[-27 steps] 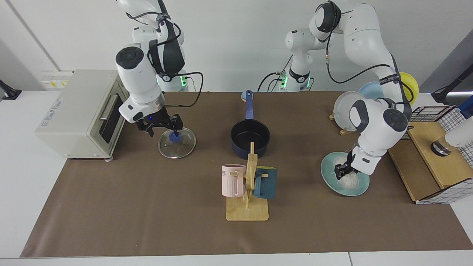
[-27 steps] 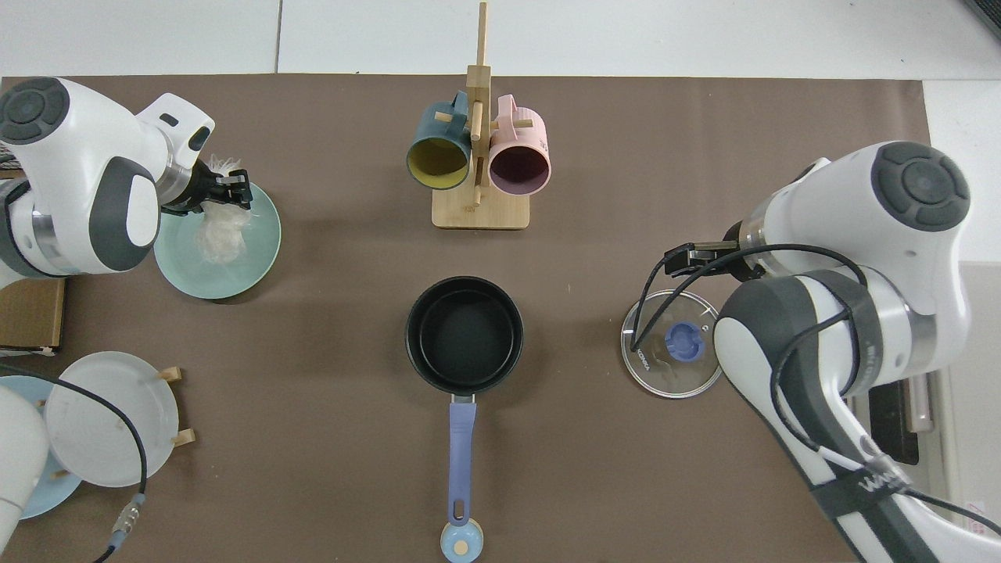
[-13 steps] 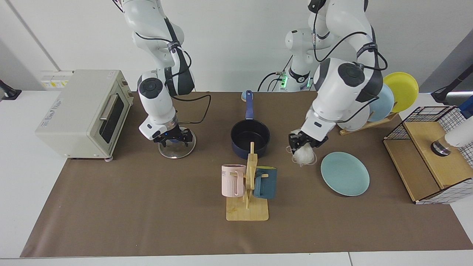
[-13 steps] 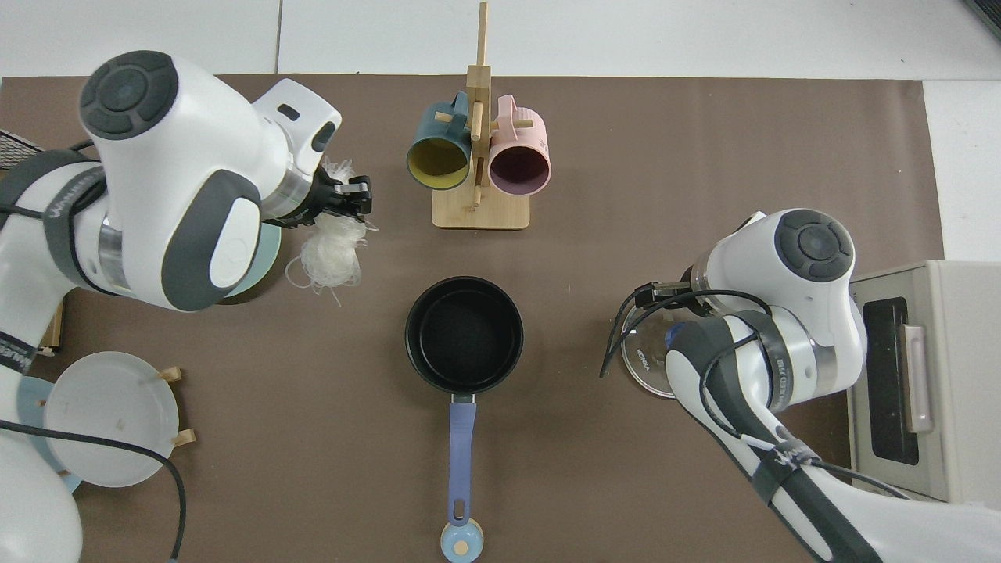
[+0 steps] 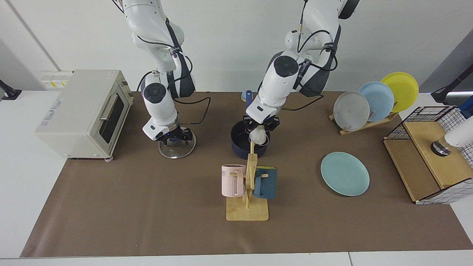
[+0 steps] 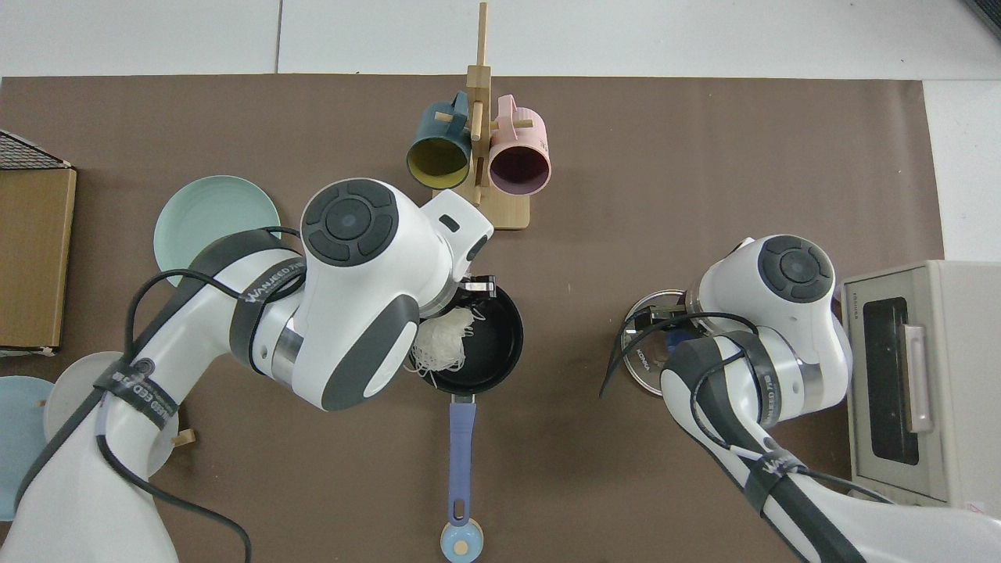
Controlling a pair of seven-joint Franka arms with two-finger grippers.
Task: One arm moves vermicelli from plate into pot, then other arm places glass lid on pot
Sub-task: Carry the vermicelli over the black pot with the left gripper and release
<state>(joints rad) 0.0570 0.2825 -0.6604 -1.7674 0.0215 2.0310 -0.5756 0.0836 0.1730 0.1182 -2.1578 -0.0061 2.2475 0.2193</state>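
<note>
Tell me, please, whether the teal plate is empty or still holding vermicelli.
Empty. The plate shows bare; the vermicelli hangs from the left gripper over the pot.

Both arms are glossy white with rounded shells and dark grey bands at the joints. Each big joint ends in a round dark grey cap with a ring of shallow dimples. Black cables loop loosely along the outside of the links, strapped down by black bands with white lettering. Each wrist carries a bright metal ring just above the black gripper (image 5: 170, 136), (image 5: 261, 125). A small blue light shows at the right wrist. Green lights glow at the bases, toward 12 o'clock on the surface.
</note>
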